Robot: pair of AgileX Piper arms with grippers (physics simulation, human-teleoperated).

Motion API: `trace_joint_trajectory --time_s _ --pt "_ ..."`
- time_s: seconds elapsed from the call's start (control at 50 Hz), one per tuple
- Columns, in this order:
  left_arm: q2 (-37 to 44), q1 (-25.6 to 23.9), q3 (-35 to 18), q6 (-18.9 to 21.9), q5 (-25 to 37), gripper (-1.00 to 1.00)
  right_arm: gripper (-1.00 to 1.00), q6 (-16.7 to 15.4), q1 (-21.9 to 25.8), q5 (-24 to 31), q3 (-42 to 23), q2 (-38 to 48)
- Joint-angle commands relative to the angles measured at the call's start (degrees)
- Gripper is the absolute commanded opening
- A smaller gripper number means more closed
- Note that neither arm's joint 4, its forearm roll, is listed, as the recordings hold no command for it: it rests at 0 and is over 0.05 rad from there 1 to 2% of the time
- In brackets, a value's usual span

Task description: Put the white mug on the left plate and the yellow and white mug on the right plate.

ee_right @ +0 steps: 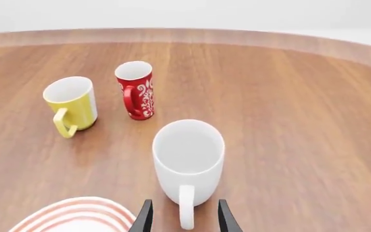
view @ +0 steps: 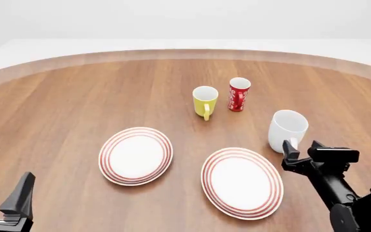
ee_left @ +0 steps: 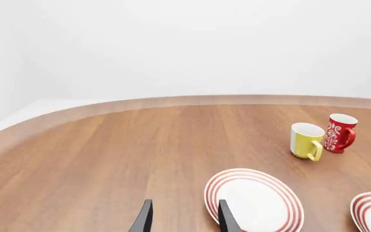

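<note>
1. Left wrist view: The left gripper point(ee_left: 184, 217) has its two dark fingers apart, and there is nothing between them. The left plate point(ee_left: 219, 193) lies just ahead of the fingers. A bit of the right plate point(ee_left: 359, 209) shows at the edge of the picture. The yellow and white mug point(ee_left: 305, 140) stands farther off on the table point(ee_left: 108, 159), close beside a red mug point(ee_left: 339, 133). The white mug is not in this picture.

2. Front view: The white mug point(view: 287, 128) stands upright just in front of the right gripper point(view: 299, 152), with its handle turned toward that gripper. The right gripper is very near it. The left gripper point(view: 5, 193) is far away at the near left corner, open and holding nothing. So the right arm is much closer to the white mug. The left plate point(view: 111, 169) and the right plate point(view: 214, 191) both have nothing on them. The yellow and white mug point(view: 205, 100) and the red mug point(view: 239, 94) stand side by side farther back.

3. Right wrist view: The white mug point(ee_right: 189, 162) is right ahead of the open right gripper point(ee_right: 184, 217). Its handle points back between the two fingers, but they do not hold it yet. I think the next move is to close on that handle. The yellow and white mug point(ee_right: 71, 105) and the red mug point(ee_right: 135, 89) wait behind it. Part of the right plate point(ee_right: 76, 210) shows near the fingers.
</note>
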Motion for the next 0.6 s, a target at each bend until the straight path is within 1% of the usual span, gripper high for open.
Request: trace_joint_trajectory --time_s 0.02,0.28,0.6 --pt "0.0 0.0 0.0 0.0 0.0 1.0 1.0 -0.14 0.2 -0.99 -1.97 4.03" --pt "0.0 0.0 0.0 0.0 0.0 1.0 1.0 -0.08 0.26 -1.5 -2.7 6.82" --pt "0.0 0.0 0.0 0.0 0.0 1.0 1.0 0.73 0.0 -1.62 -4.59 11.74"
